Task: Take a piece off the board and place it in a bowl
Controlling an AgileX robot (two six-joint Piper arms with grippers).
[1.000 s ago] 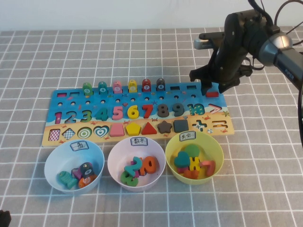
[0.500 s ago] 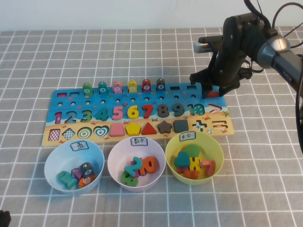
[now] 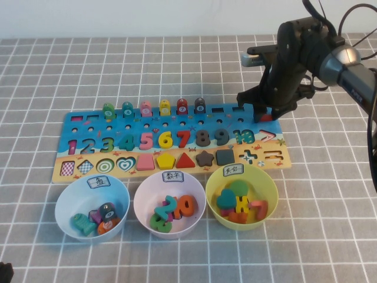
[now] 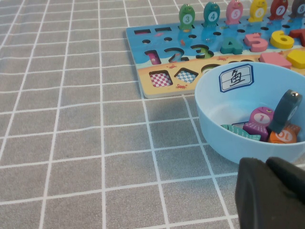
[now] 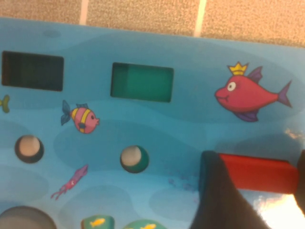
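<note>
So this is pretty early in the job, I'd say: the right gripper [image 3: 263, 113] is down at the far right corner of the board [image 3: 88, 121] with its fingers clamped on the two short ends of the little red bar [image 5: 255, 172], and the bar hasn't gone toward the yellow bowl [image 3: 213, 184] yet. I can't tell whether the bar is already clear of its slot or just about to come out. What's left is lifting it, carrying it to the bowl, which sits well away from the gripper on the robot's side of the board, and letting go. The bar lies flat, long axis running along the board's length, straight across between the fingers. The left gripper [image 4: 271, 193] is parked beside the blue bowl [image 4: 209, 125], far from the action; it's closed.
</note>
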